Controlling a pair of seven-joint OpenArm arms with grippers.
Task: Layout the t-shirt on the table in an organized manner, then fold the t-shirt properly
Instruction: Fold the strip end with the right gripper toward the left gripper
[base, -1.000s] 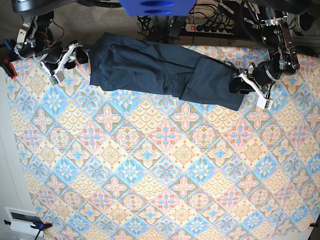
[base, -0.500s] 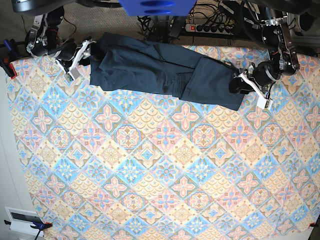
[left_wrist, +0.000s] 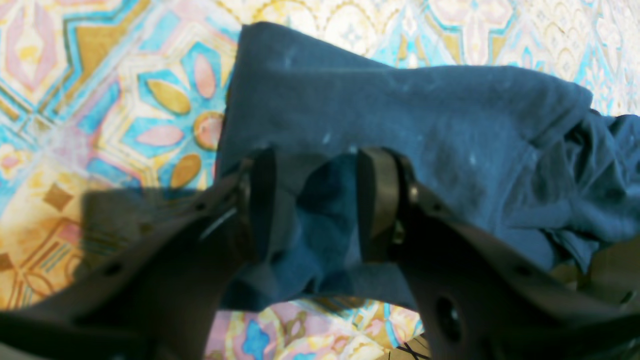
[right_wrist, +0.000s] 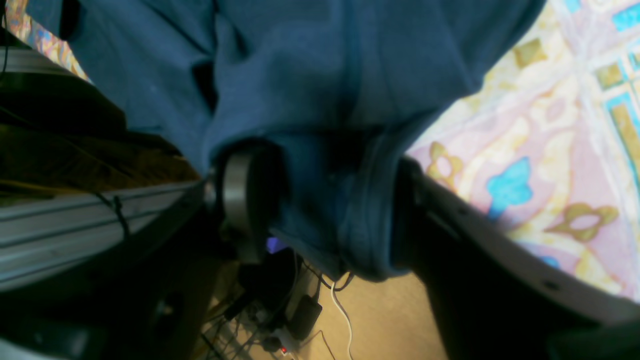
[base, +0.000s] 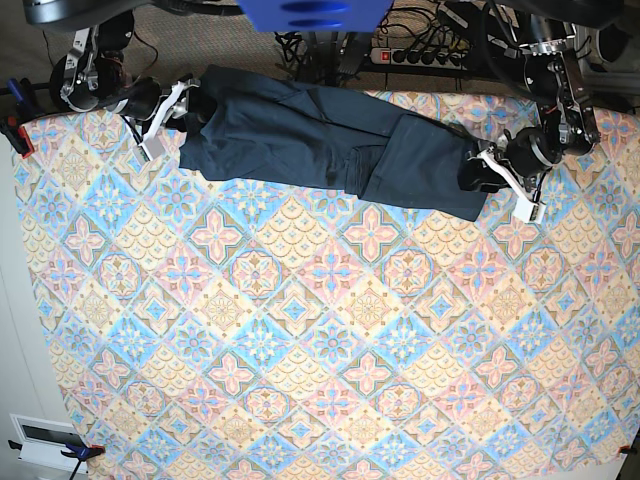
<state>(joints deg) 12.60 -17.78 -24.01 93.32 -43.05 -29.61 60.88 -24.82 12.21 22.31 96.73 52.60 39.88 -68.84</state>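
Note:
The dark navy t-shirt (base: 300, 130) lies bunched lengthwise along the far edge of the table (base: 320, 330). At the cloth's right end, my left gripper (base: 478, 172) hovers over it. In the left wrist view this gripper (left_wrist: 319, 170) is open, with the t-shirt (left_wrist: 400, 110) below its fingers. My right gripper (base: 185, 105) is at the shirt's left end. In the right wrist view it (right_wrist: 325, 200) stands open, its jaws on either side of a hemmed edge of the t-shirt (right_wrist: 325, 75) that hangs past the table (right_wrist: 550, 150).
A power strip with cables (base: 420, 55) lies beyond the far edge. A blue part (base: 315, 15) overhangs the top middle. A white box (base: 45, 435) sits at the near left corner. Below the table edge, floor and cables (right_wrist: 300, 310) show.
My right gripper has moved right, from the bare cloth beside the shirt onto its left end, staying open. The left gripper and the shirt's right end have not moved.

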